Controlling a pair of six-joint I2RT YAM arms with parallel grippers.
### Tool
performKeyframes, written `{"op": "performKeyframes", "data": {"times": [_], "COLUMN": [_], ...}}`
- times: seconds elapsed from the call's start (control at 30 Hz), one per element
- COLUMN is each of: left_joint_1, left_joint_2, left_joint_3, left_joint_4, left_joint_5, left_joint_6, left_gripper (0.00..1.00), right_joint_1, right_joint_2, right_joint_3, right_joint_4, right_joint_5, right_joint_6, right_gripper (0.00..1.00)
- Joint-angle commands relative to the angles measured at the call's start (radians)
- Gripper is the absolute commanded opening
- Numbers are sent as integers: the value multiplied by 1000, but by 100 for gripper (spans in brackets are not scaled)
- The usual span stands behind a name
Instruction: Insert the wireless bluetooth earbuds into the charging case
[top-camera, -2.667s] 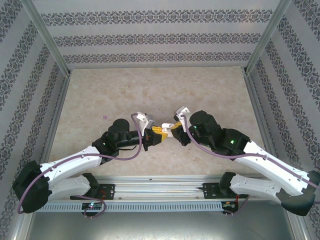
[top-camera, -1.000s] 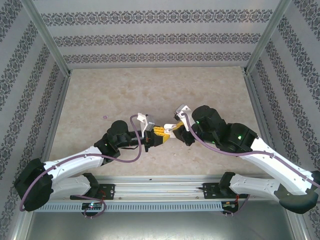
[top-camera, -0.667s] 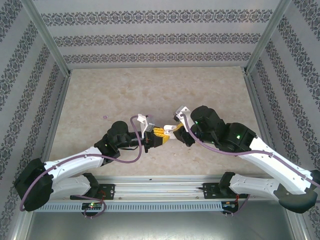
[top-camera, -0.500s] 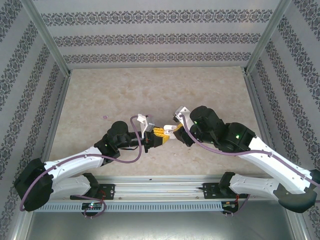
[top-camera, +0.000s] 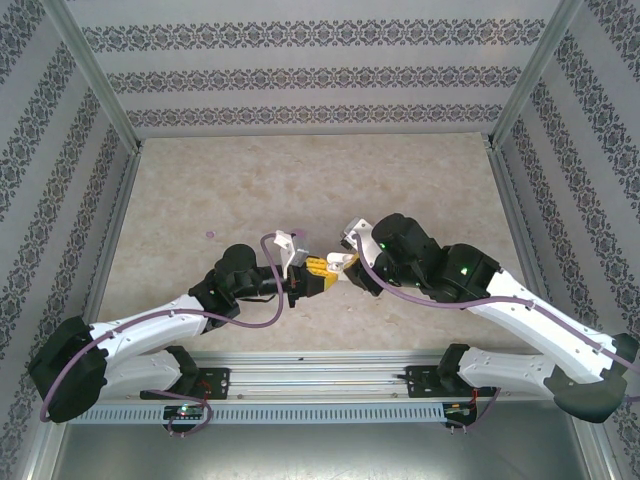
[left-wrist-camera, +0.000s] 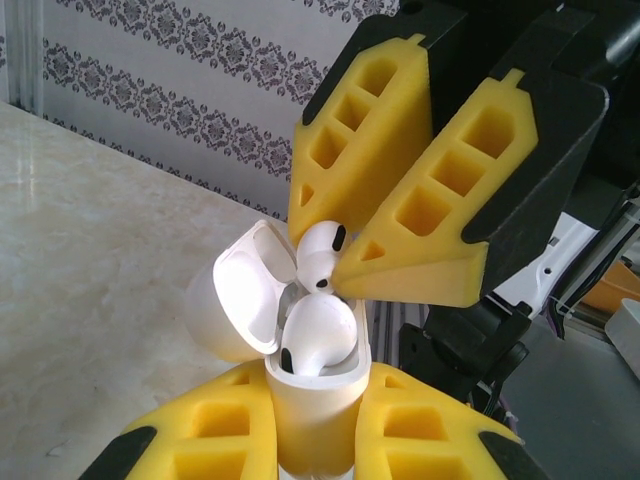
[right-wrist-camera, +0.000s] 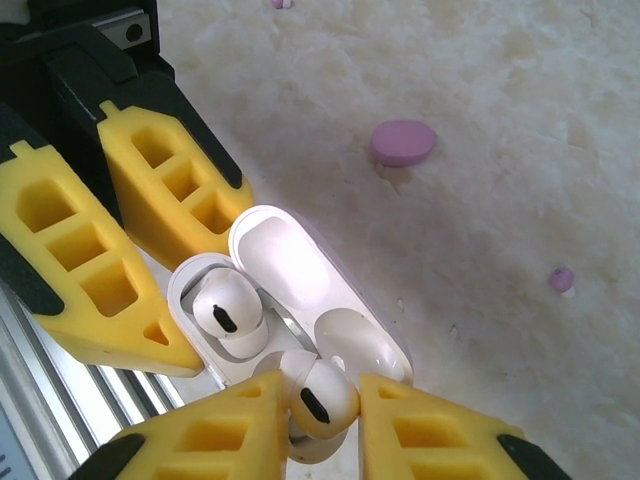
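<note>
My left gripper (left-wrist-camera: 318, 402) is shut on the white charging case (left-wrist-camera: 312, 420), which stands upright with its lid (left-wrist-camera: 238, 300) swung open to the left. One earbud (left-wrist-camera: 318, 335) sits in the case. My right gripper (right-wrist-camera: 322, 402) is shut on the second earbud (right-wrist-camera: 322, 392) and holds it at the case's open mouth, beside the seated earbud (right-wrist-camera: 228, 312). From the left wrist, that held earbud (left-wrist-camera: 322, 258) hangs just above the seated one, pinched between the right fingers (left-wrist-camera: 420, 210). In the top view both grippers, left (top-camera: 316, 273) and right (top-camera: 343, 261), meet at mid-table near the front.
A pink disc (right-wrist-camera: 403, 141) and a tiny pink speck (right-wrist-camera: 562, 279) lie on the marble tabletop beyond the case. A metal rail (top-camera: 320, 385) runs along the near edge, and patterned walls enclose the table (top-camera: 300, 180) on three sides.
The right arm has turned its gripper a little, keeping its earbud at the open case. The left arm and the case have stayed put.
</note>
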Motion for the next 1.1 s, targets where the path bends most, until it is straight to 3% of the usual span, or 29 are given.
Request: {"op": "performKeyframes", "data": {"times": [0.0, 0.33, 0.53, 0.8, 0.97, 1.07], "left_joint_1": [-10, -10, -10, -10, -9, -9], "left_joint_2": [-25, -24, -24, -27, -26, -26], "left_joint_3": [6, 14, 14, 20, 19, 21], "left_joint_4": [57, 42, 42, 21, 29, 26], "left_joint_5": [-2, -12, -13, -17, -17, -15], "left_joint_6": [18, 22, 22, 30, 22, 16], "left_gripper": [0, 0, 0, 0, 0, 0], "right_joint_1": [11, 11, 7, -26, -70, -114], "right_joint_2": [-11, -3, 6, -4, -28, -52], "right_joint_3": [-27, -30, -5, 33, 55, 45], "right_joint_4": [-11, -17, -32, -47, -25, 10], "right_joint_5": [-80, -142, -156, -183, -250, -324], "right_joint_6": [30, 72, 81, 98, 125, 155], "right_gripper": [24, 31, 40, 42, 56, 59]}}
